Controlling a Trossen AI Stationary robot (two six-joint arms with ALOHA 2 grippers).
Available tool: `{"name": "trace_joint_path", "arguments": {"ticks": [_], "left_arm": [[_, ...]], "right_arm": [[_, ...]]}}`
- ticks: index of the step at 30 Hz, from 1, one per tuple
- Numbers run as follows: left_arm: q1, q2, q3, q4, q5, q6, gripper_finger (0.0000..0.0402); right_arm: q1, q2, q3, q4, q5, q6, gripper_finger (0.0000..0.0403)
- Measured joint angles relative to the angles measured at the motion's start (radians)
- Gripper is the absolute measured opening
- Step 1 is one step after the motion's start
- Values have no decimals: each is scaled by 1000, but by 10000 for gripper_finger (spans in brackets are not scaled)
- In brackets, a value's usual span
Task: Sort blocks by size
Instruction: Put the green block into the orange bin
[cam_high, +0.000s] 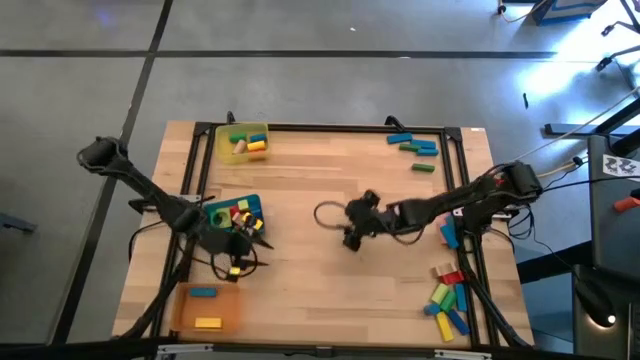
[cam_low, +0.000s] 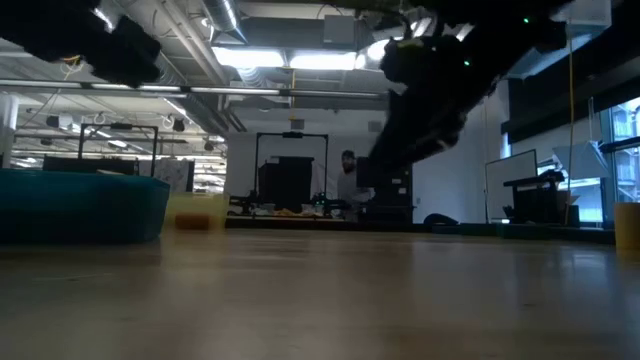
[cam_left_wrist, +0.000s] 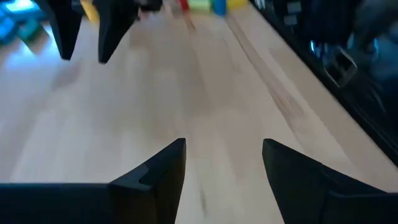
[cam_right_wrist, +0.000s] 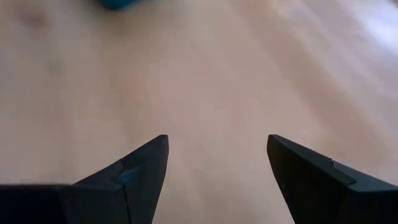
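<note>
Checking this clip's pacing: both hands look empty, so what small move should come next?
Probably swing the right hand, open and empty over bare table, back toward the loose blocks at its near corner; many remain unsorted. The left hand is open too.

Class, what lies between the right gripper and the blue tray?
Mostly bare wooden table between the open right gripper and the blue rectangular tray, in the high view.

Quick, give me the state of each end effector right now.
Left end effector: open, holding nothing, over bare wood beside the blue tray.
Right end effector: open, empty, above mid-table.
</note>
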Motion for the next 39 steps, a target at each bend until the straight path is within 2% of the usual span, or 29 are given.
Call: {"name": "trace_joint_path", "arguments": {"ticks": [5,8,15,27,33,39], "left_arm": [[117,11,-123,288,42,93,196],[172,14,-162,360,63,105,196],[228,15,-202,379,66,77,196],[262,15,-202,373,66,81,196],[280,15,-202,373,65,81,196],[291,15,-202,373,62,81,196]], "right_arm": [[-139,-124,1,-271,-16,-2,276],[-244,-167,1,-403,-63,-28,276],[-480,-161,1,-594,-165,-121,275],[-781,-139,1,-775,-167,-296,275],[-880,-72,1,-806,-165,-368,275],[-931,13,1,-793,-94,-457,275]]}}
